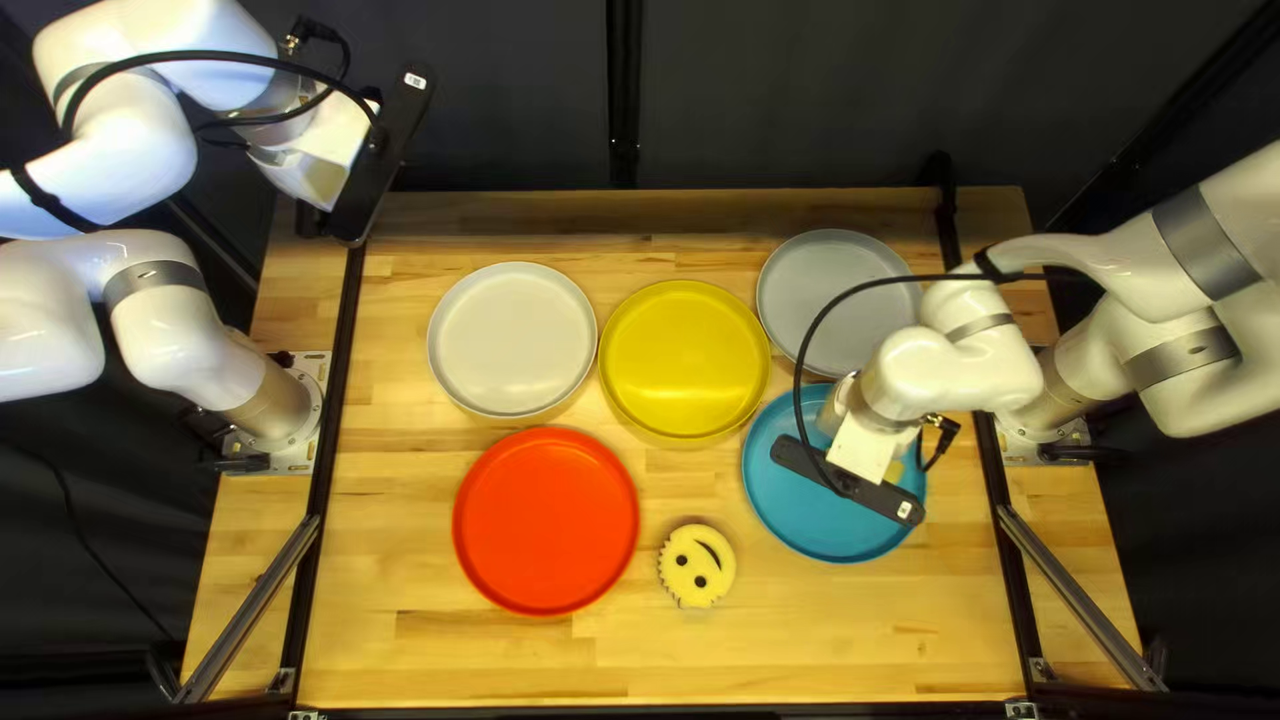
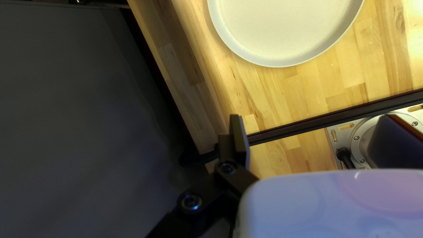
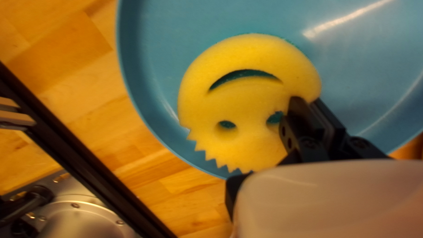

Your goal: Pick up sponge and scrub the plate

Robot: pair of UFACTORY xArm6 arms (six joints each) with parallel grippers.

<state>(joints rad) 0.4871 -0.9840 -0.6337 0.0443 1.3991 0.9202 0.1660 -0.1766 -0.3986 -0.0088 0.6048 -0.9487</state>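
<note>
With both fingers drawn in on the edge of a yellow sponge [image 3: 251,97], the right hand [image 1: 850,488] locates it within the blue plate [image 1: 787,514]. The left hand [image 1: 378,160], fingers wide, is near the bench's [image 1: 400,667] far-left corner.

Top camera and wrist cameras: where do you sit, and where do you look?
Top left view: above the near edge, slanting down over the table; shows both arms.
Left wrist view: on my left arm, facing the pale plate; shows my left gripper.
Right wrist view: on my right arm, facing the sponge; shows my right gripper.
Shared: top left and right wrist both show the blue plate.
</note>
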